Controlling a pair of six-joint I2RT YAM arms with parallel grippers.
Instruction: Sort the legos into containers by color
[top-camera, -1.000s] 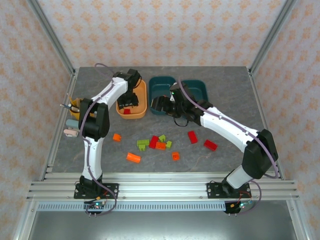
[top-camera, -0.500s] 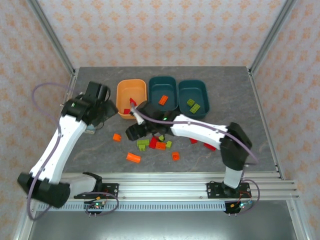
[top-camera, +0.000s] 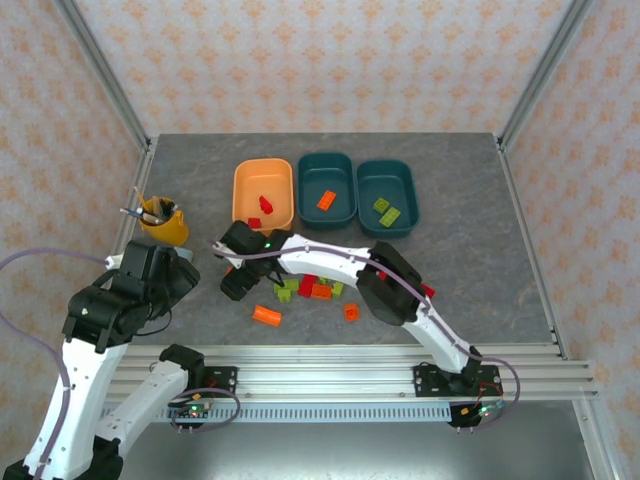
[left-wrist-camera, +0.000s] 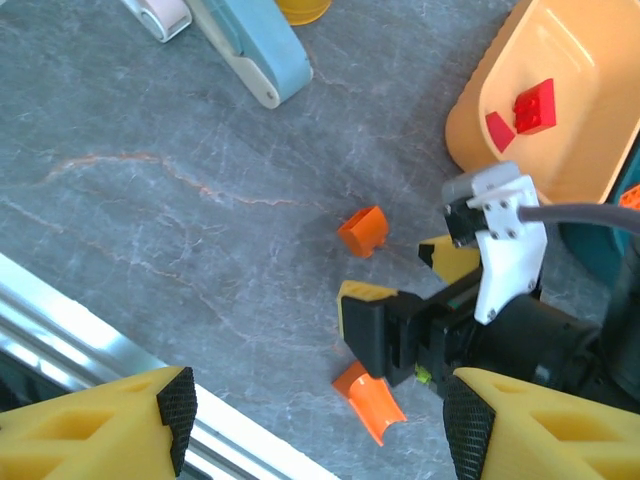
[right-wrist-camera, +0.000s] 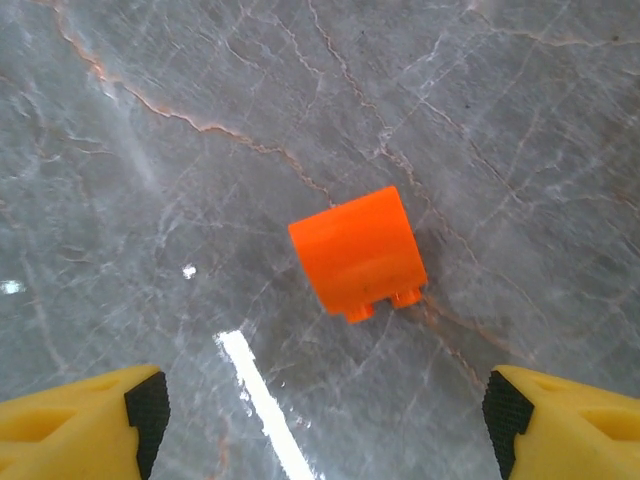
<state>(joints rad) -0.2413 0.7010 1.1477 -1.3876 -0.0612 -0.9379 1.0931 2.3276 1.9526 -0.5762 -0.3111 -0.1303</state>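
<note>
Both arms have moved in the last second. Your left arm has swung back from the light orange tub (top-camera: 241, 188). Your right arm has come over from the teal tubs to the loose bricks.

The left claw (left-wrist-camera: 320, 412) is open wide with nothing in it. The right claw (right-wrist-camera: 325, 415) is open wide too, and holds nothing. It hangs right over one small orange brick (right-wrist-camera: 358, 252). That brick lies flat on the worktop (top-camera: 470, 180), just ahead of the claw's fingers and in line with the gap between them. Nothing touches it yet.

How far along are you? Only a little way, I think. Past the right claw, the light orange tub holds two red bricks (top-camera: 262, 204). Next to it, the middle teal tub (top-camera: 306, 178) holds one orange lego (top-camera: 326, 199). The far teal tub (top-camera: 365, 185) holds two green bricks (top-camera: 387, 209). That makes five put away, each colour in its own tub.

Much more is left. Beside the right claw, under its own arm, sits a mixed pile (top-camera: 312, 288) of green, red and orange bricks. Two loose orange pieces (top-camera: 265, 315) lie nearer to you. Your next job looks like closing the right claw on the orange brick under it.
</note>
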